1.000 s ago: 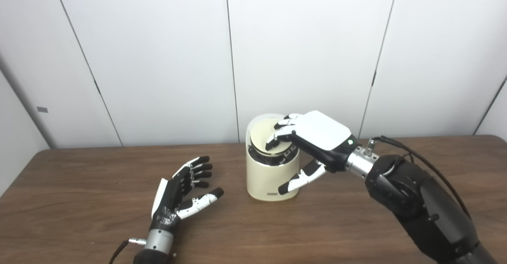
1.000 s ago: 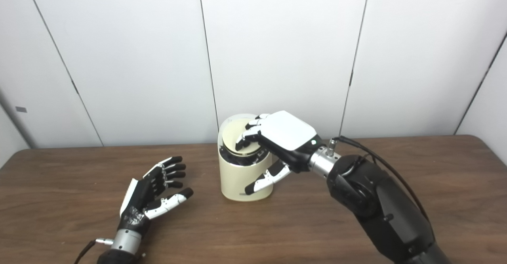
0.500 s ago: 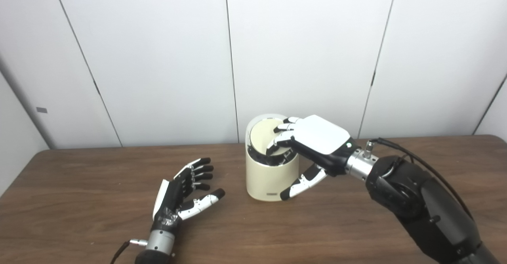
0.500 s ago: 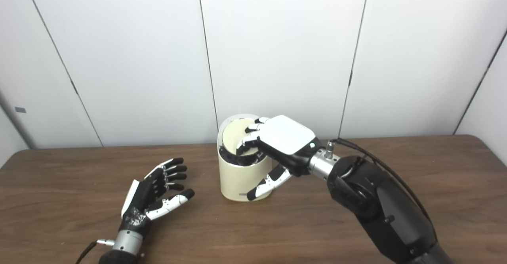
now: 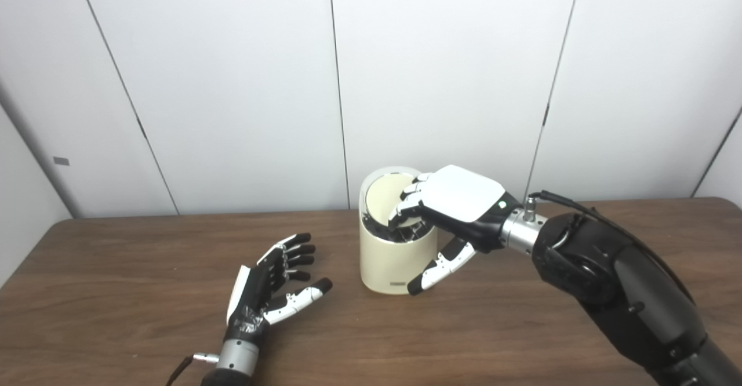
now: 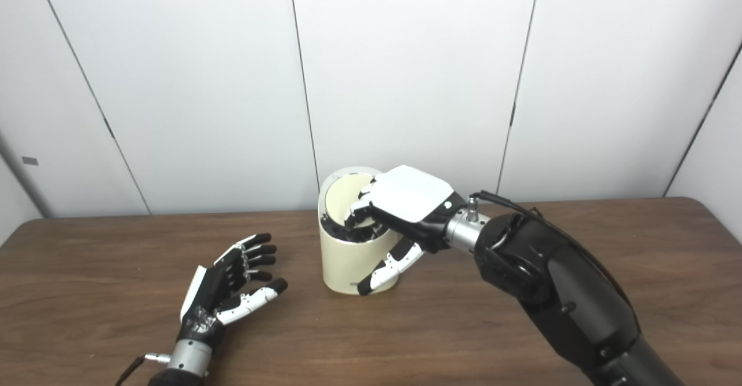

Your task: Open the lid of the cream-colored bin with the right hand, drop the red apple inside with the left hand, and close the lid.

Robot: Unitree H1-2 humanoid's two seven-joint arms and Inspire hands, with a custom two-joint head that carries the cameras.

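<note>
While my right hand (image 5: pixel 458 200) curls onto the round cream lid (image 5: pixel 387 196) — tilted leftward — the cream-colored cylindrical bin (image 5: pixel 394 258) stands upright beneath it; my left hand (image 5: pixel 272 284) lies open, empty — well left.

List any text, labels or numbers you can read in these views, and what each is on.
Nothing can be read.
Small dark label low on the front of the cream bin: too small and blurred to read.
Small grey tag on the left wall panel: no text legible.
Right hand and left hand: no markings visible.
</note>
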